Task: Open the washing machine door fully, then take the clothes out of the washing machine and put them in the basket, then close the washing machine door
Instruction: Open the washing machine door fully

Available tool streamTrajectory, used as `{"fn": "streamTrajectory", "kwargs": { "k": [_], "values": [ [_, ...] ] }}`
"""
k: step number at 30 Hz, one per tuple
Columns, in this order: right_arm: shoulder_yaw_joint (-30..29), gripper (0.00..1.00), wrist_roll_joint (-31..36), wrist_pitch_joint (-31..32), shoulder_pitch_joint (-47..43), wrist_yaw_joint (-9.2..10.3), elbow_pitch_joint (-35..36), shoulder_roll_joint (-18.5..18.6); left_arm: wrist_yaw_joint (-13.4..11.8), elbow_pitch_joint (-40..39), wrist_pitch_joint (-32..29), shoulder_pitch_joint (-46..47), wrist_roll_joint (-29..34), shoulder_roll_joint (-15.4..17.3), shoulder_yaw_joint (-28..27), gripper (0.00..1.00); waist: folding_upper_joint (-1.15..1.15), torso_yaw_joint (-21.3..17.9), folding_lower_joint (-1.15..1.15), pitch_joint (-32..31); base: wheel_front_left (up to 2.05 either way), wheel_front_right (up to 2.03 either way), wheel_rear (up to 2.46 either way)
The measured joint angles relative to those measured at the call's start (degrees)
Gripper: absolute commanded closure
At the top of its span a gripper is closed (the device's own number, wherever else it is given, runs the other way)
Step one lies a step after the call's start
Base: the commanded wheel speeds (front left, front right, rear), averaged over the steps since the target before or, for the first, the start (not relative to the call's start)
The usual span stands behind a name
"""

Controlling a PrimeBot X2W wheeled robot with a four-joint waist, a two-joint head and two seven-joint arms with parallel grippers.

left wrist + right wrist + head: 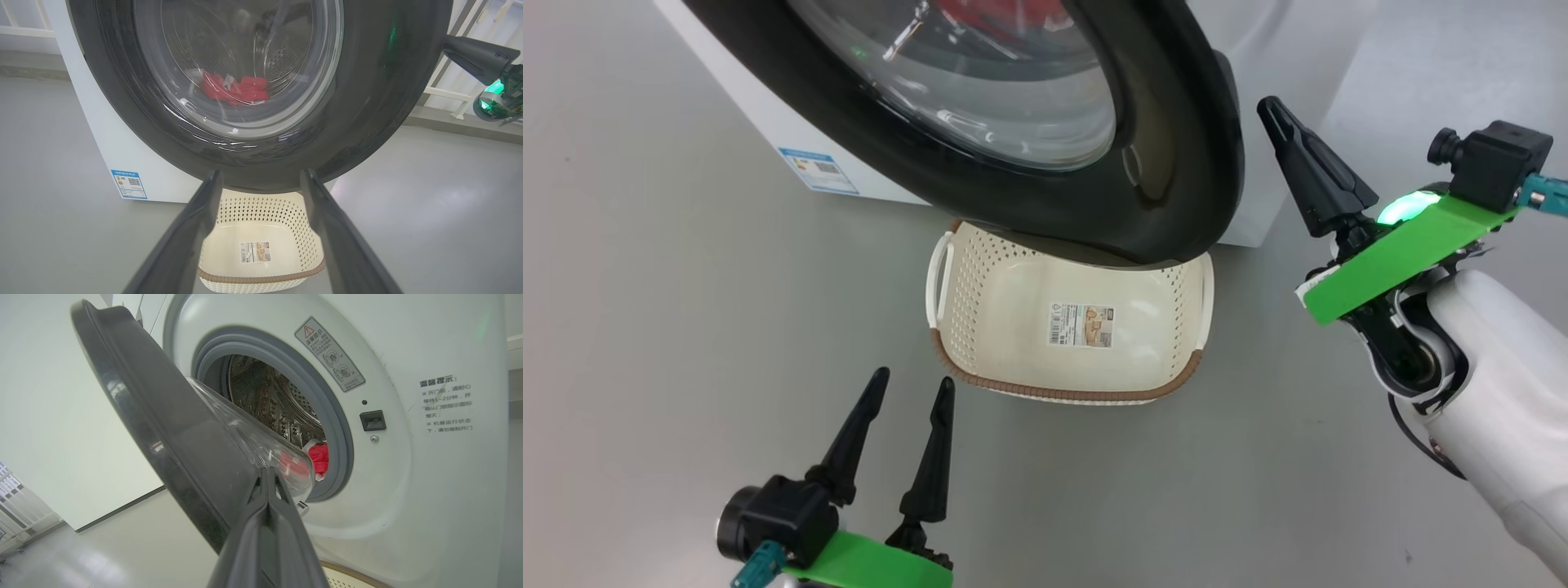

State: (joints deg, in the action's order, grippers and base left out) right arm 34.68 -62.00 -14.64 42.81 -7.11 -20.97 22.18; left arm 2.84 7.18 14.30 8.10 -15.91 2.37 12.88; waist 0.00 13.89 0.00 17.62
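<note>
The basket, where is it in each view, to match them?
Head view: basket centre, under the washing machine door's lower rim.
Left wrist view: basket bottom centre, between the fingers of the left gripper.
Right wrist view: basket sliver at the bottom edge.
Shared landmark: the door's black rim.

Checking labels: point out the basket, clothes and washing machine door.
basket (972, 302), head view, perforated left wall.
clothes (249, 87), left wrist view, red fabric through glass.
washing machine door (163, 428), right wrist view, black rim.
</note>
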Motion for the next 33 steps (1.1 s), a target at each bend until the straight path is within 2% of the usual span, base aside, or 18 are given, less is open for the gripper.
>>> {"fn": "streamTrajectory", "kwargs": {
  "k": [18,25,33],
  "values": [
    [14.67,1.00,-16.51,-0.08,7.93,0.02,-0.16,6.83,-0.87,-0.35,0.00,0.50,-1.58,-0.01,1.58,0.00,0.00,2.66,0.00,1.16,0.00,0.00,0.00],
    [21.24,1.00,-19.73,-0.04,8.10,0.02,1.69,7.72,-1.37,-0.35,0.00,0.43,-1.74,-0.01,1.74,0.00,0.00,3.36,0.00,-0.46,0.00,0.00,0.00],
    [25.63,1.00,-21.06,0.00,7.65,0.02,2.20,7.80,-1.52,-0.13,0.00,-0.48,-1.74,-0.01,1.40,0.00,0.00,4.96,0.00,-2.76,0.00,0.00,0.00]
  ]
}}
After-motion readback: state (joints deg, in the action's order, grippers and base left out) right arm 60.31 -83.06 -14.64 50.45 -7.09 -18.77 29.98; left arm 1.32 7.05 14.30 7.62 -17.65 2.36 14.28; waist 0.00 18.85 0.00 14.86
